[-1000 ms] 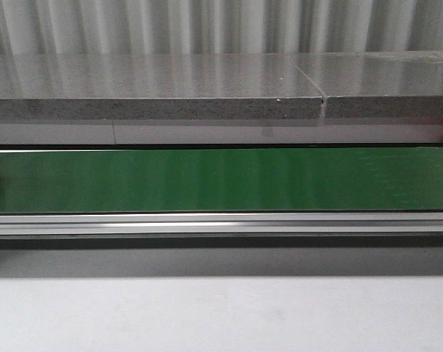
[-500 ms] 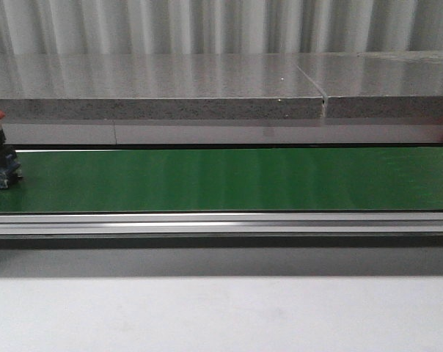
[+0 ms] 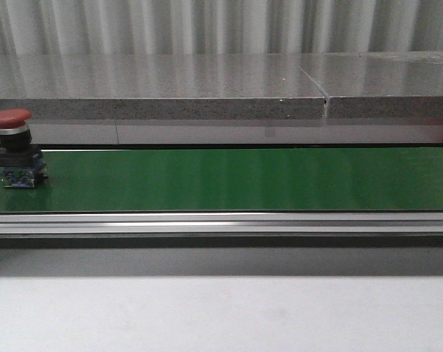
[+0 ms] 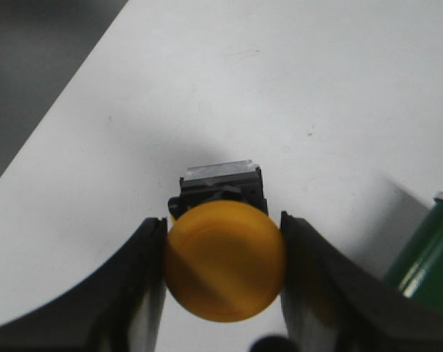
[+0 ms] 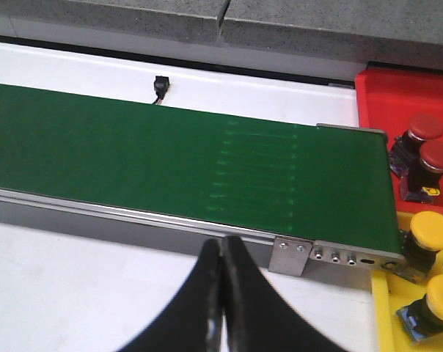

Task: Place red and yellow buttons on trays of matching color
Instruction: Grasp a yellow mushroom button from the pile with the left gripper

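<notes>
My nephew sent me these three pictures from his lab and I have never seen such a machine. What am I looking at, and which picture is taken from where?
It is a robot with two arms. The wide picture looks forward over its table: a red button stands on the green conveyor belt. The other two come from cameras on the wrists. In the left wrist view, the left tool grips a yellow button above the white table. In the right wrist view, the right tool is shut and empty. Past the belt's end sit a red tray holding red buttons and a yellow tray holding yellow buttons.
</notes>
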Available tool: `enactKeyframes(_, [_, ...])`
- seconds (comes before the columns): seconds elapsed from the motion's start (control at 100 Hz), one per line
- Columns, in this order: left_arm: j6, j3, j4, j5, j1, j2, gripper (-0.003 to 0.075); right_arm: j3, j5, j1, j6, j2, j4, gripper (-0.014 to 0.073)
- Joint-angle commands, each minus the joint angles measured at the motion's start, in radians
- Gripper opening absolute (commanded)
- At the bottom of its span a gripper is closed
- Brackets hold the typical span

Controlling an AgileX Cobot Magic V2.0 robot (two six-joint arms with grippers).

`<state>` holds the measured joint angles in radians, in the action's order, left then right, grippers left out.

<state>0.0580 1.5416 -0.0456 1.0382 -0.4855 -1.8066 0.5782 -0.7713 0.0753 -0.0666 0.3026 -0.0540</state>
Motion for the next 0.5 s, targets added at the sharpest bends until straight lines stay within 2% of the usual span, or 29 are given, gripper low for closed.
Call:
enactKeyframes(0.0, [-0.036, 0.014, -0.008, 0.006, 0.032, 0.109, 0.0092, 0.026, 0.068, 0.000, -0.005, 0.010, -0.001, -0.0106])
enactKeyframes(0.31, [-0.069, -0.099, -0.008, 0.022, 0.156, 0.270, 0.0092, 0.026, 0.068, 0.000, -0.005, 0.010, -0.001, -0.0106])
enactKeyframes(0.49, [-0.071, -0.161, -0.024, 0.028, 0.235, 0.294, 0.0092, 0.026, 0.068, 0.000, -0.005, 0.010, -0.001, -0.0106])
